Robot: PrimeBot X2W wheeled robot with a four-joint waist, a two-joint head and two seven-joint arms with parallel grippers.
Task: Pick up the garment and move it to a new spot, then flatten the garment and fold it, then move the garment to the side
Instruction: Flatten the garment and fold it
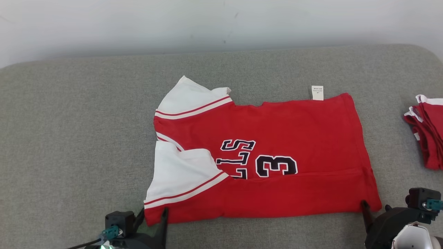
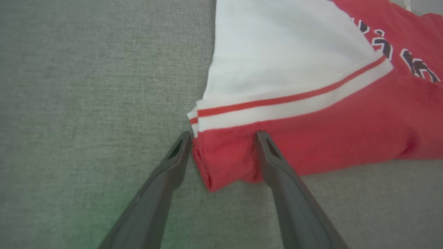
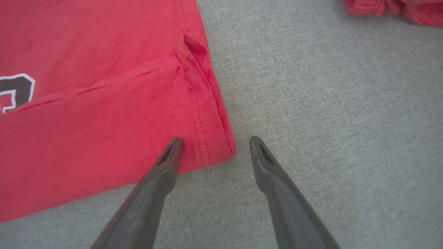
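Between the wide-apart jaws of left gripper (image 2: 223, 133) and right gripper (image 3: 214, 138), the two near corners of the garment (image 1: 294, 131).

Garment (image 1: 277, 197) centre of table (image 1: 69, 138) — clothes pile (image 1: 427, 135) far right.

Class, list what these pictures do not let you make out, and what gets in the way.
1. Lettering on the red jersey: head view, partly covered by the folded white sleeve.
2. Label print: head view, too small to read.
3. Stack of red garments: head view, cut off by the right edge.
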